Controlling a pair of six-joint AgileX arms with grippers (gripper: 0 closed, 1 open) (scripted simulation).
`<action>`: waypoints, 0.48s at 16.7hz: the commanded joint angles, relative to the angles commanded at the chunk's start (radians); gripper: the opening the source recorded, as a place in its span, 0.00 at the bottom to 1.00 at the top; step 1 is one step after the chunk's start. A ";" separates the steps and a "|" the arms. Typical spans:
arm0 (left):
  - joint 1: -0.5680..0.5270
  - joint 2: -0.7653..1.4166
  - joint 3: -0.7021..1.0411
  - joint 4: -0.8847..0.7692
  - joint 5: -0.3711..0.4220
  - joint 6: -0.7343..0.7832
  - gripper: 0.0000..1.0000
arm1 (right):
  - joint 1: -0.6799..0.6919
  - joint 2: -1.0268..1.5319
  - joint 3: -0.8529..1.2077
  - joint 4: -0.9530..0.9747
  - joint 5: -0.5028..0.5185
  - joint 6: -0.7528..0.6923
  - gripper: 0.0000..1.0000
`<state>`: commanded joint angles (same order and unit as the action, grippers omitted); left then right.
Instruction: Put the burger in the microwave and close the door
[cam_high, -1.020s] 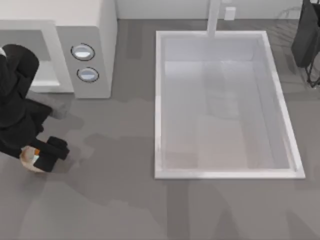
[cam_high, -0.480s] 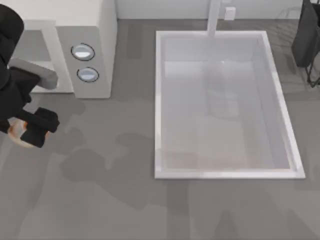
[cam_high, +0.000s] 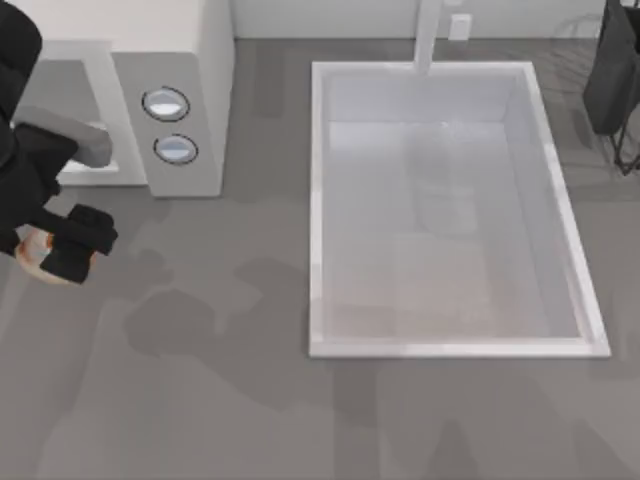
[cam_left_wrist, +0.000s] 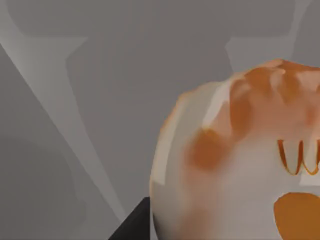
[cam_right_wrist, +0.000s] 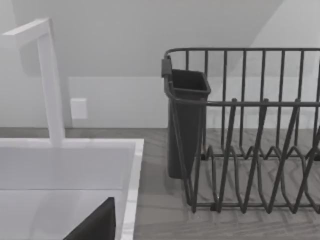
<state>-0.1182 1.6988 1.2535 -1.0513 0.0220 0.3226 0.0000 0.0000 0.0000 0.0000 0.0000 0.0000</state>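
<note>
Left tool (cam_high: 62, 250) clamped the burger (cam_high: 35, 250) at 9 o'clock, below the microwave (cam_high: 185, 95); open bench (cam_high: 200, 400) beyond.

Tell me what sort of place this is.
Most likely a rendered kitchen counter: a microwave at the top view's left, a white sink basin with a faucet, and a dark wire dish rack beside it.

left arm (cam_high: 25, 150): matte black, rounded bulky links, one grey cylindrical segment; blocky black left gripper (cam_high: 62, 250). right arm (cam_high: 612, 70): out of the top view.
</note>
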 joint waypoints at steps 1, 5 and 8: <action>0.004 0.006 -0.001 0.021 0.000 -0.002 0.00 | 0.000 0.000 0.000 0.000 0.000 0.000 1.00; 0.038 0.064 -0.013 0.213 0.001 -0.026 0.00 | 0.000 0.000 0.000 0.000 0.000 0.000 1.00; 0.074 0.130 -0.034 0.467 0.008 -0.054 0.00 | 0.000 0.000 0.000 0.000 0.000 0.000 1.00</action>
<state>-0.0444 1.8289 1.2190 -0.5845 0.0298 0.2687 0.0000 0.0000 0.0000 0.0000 0.0000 0.0000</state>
